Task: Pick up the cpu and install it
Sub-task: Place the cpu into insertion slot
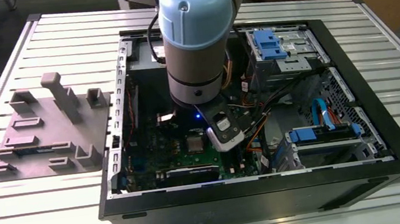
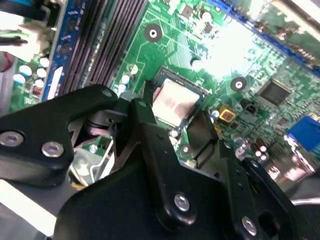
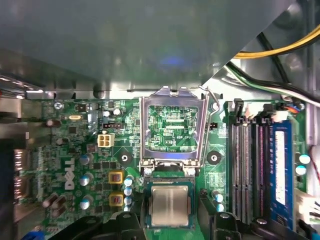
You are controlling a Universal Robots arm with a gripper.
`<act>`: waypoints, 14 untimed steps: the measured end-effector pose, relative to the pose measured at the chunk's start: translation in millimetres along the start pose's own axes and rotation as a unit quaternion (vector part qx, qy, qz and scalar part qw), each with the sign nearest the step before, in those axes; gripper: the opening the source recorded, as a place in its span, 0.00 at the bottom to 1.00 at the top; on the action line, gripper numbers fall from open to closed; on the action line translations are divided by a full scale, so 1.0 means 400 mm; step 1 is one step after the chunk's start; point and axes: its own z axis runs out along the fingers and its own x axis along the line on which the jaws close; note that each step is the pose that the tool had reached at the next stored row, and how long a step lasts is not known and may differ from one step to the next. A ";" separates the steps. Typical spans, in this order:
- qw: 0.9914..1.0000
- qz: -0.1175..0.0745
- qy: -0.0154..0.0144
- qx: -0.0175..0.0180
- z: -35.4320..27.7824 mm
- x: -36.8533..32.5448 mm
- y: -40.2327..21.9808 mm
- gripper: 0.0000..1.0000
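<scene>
I observe the cpu point(image 3: 170, 205), silvery-grey and square, seated flat in its socket point(image 2: 182, 80), clear of the motherboard point(image 3: 135, 120) edges.

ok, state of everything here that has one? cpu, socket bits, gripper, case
cpu: lying flat in the socket, uncovered.
load plate: flipped open, standing up.
socket lever: looks raised, unlatched.
gripper: open, fingers either side of the cpu with gaps.
computer case: lying on its side, side panel off.

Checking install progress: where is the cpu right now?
In the first wrist view, the cpu lies in the motherboard socket beside its open metal frame.
</scene>
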 end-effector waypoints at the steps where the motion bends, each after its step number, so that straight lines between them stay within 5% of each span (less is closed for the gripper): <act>1: 1.000 0.000 0.000 0.000 -0.006 0.000 0.000 0.54; 6: 1.000 0.000 0.001 0.000 -0.029 0.000 0.001 0.40; 11: 1.000 0.000 0.001 0.000 -0.030 0.000 0.001 0.16; 14: 1.000 0.000 0.001 0.000 -0.031 0.000 0.001 0.11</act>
